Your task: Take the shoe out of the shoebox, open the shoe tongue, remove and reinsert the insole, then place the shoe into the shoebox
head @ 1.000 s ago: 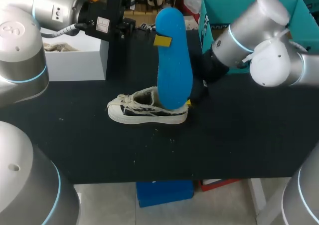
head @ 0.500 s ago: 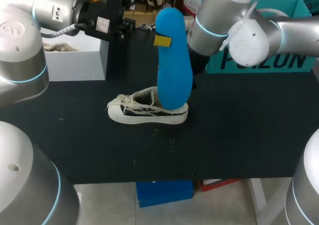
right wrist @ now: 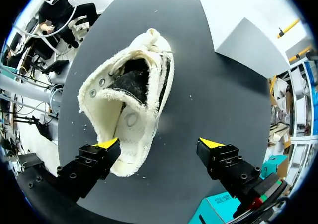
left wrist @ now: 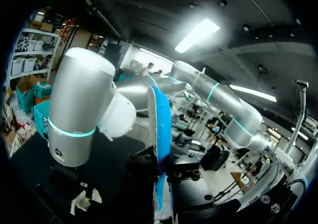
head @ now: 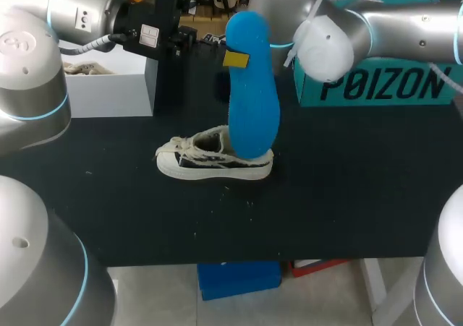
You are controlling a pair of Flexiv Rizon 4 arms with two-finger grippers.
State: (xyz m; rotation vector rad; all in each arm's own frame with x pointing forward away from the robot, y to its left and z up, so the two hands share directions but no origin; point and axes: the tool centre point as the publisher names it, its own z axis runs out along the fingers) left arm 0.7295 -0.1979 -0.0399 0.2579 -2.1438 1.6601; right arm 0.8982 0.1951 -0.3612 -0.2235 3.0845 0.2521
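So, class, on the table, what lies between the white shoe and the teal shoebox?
Only bare black tabletop: the head view shows nothing resting between the shoe and the shoebox.

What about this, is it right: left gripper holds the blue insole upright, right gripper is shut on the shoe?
One slip: the right gripper is open above the shoe, not shut on it, as the right wrist view shows. The left gripper does hold the blue insole upright.
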